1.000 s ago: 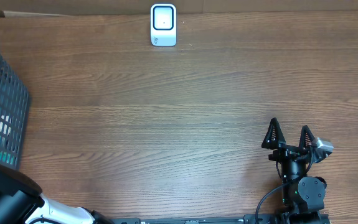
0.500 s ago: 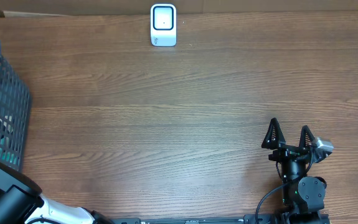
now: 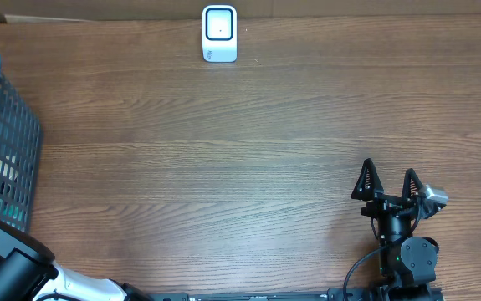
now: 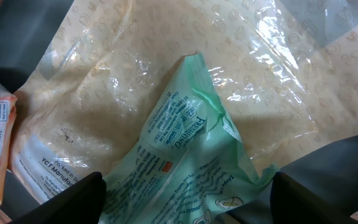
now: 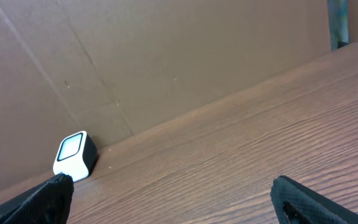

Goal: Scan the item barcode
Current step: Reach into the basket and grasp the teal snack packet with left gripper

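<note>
Soft, even light on the worktop (image 3: 248, 150), shadows faint; above the green packet (image 4: 185, 168), glare streaks the clear plastic wrap (image 4: 166, 68), all sharp.

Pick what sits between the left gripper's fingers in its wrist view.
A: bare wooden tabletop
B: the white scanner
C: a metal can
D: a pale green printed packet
D: the left wrist view shows a pale green printed packet between the fingers of the left gripper, lying on a clear bag with beige contents.
</note>
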Controlling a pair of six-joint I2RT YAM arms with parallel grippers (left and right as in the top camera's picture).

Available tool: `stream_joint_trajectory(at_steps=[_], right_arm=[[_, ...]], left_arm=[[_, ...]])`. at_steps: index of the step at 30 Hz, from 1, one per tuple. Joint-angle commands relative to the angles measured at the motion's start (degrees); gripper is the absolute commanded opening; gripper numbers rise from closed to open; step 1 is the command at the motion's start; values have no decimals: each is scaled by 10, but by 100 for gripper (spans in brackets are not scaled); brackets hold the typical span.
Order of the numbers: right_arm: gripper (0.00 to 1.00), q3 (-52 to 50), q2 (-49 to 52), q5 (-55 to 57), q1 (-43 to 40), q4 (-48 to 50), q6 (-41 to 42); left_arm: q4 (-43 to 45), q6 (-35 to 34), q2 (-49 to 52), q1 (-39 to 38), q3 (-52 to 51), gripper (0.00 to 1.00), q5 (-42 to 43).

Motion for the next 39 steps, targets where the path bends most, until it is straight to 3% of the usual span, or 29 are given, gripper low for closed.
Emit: stream_joint_trajectory(at_steps=[1, 6, 9, 10, 12, 14, 22, 39], right_arm=[[100, -6, -6, 8, 4, 3, -5], [100, -6, -6, 8, 4, 3, -5], [100, -6, -6, 8, 4, 3, -5], [100, -6, -6, 8, 4, 3, -5], [100, -6, -6, 8, 4, 3, -5], [100, -6, -6, 8, 4, 3, -5], [100, -6, -6, 8, 4, 3, -5], [100, -6, -6, 8, 4, 3, -5]], left_arm=[[-5, 6, 19, 2, -8, 75, 7], [-9, -9, 40, 2, -8, 74, 8], [-8, -24, 47, 2, -8, 62, 8], [-8, -24, 47, 2, -8, 54, 8], [-5, -24, 47, 2, -8, 24, 10], [-5, -24, 47, 2, -7, 4, 10], [-37, -50, 47, 2, 26, 4, 27], [-292, -93, 36, 2, 305, 4, 98]])
